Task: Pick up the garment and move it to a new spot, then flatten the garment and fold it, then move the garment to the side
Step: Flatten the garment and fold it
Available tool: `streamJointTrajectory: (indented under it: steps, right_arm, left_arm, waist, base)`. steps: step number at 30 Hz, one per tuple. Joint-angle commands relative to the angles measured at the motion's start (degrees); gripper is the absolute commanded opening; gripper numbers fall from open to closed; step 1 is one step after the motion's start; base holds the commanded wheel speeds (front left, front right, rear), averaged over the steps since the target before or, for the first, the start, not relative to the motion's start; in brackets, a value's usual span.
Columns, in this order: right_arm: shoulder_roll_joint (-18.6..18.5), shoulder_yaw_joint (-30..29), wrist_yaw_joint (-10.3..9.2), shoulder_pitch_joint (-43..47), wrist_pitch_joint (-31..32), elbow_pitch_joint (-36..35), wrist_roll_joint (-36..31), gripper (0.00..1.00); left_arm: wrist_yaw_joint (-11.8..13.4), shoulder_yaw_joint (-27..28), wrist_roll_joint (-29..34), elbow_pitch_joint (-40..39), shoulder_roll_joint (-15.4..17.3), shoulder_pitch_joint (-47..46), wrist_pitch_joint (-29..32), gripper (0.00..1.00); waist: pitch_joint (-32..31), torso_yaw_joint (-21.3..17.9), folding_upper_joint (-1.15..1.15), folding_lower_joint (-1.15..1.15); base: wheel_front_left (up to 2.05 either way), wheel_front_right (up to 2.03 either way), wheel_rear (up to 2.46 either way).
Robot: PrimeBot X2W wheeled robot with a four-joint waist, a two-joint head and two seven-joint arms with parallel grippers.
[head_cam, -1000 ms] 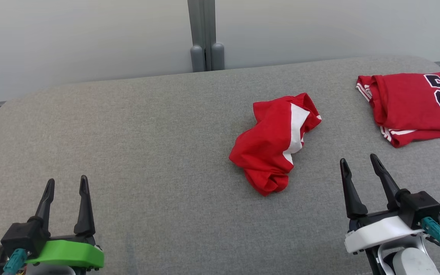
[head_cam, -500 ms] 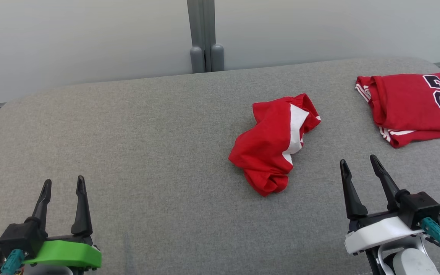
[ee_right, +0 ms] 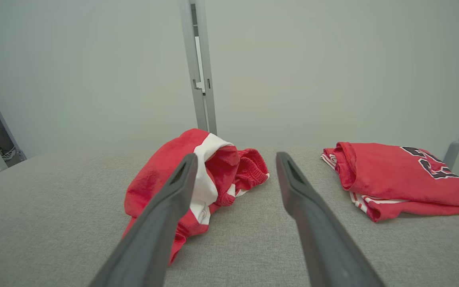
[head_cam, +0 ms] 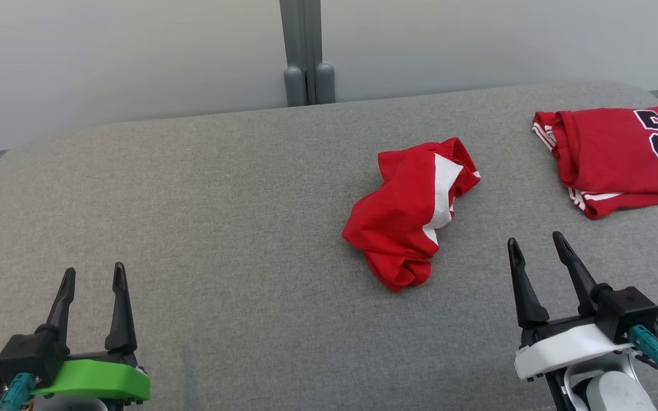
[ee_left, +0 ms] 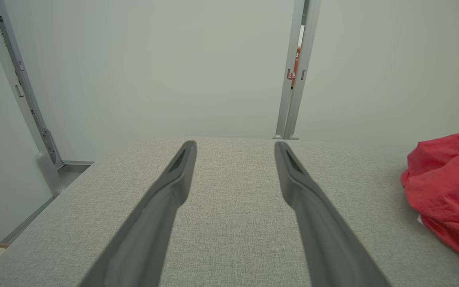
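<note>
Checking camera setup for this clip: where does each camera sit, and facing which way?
Head view: on the head, looking down at the grey fabric surface; both open jaws at bottom corners.
Left wrist view: along its open jaws toward the pale wall.
Right wrist view: along its open jaws toward the pale wall.
All three share the crumpled red-and-white garment.

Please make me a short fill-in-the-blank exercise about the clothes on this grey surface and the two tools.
The crumpled garment is red with a ____ panel.
The numbered jersey lies on the crumpled garment's ____ side in the head view.
The left tool and the right tool are both ____, holding nothing.
Missing words: white; right; open.
</note>
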Motion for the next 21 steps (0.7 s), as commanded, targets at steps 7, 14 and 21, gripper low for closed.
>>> streamJointTrajectory:
  steps: [7,14,21]
  right_arm:
    - [0.1,-0.1,-0.09,0.6,-0.1,-0.2,-0.3,1.0]
    - [0.2,-0.1,-0.09,0.6,-0.1,-0.2,-0.2,1.0]
    - [0.3,-0.8,-0.09,-1.3,-0.1,-0.1,-0.4,1.0]
  left_arm:
    - [-0.4,0.7,1.0,0.1,-0.2,0.2,-0.1,1.0]
    - [-0.4,0.9,1.1,0.0,-0.5,0.5,-0.1,1.0]
    - [-0.5,1.0,1.3,0.0,-0.7,0.0,-0.1,1.0]
  waist:
    - [0.3,0.0,0.0,0.0]
    - [0.4,0.0,0.0,0.0]
    - [1.0,0.3,0.0,0.0]
  base:
    - [0.0,0.0,0.0]
    - [0.0,0.0,0.0]
    - [0.0,0.0,0.0]
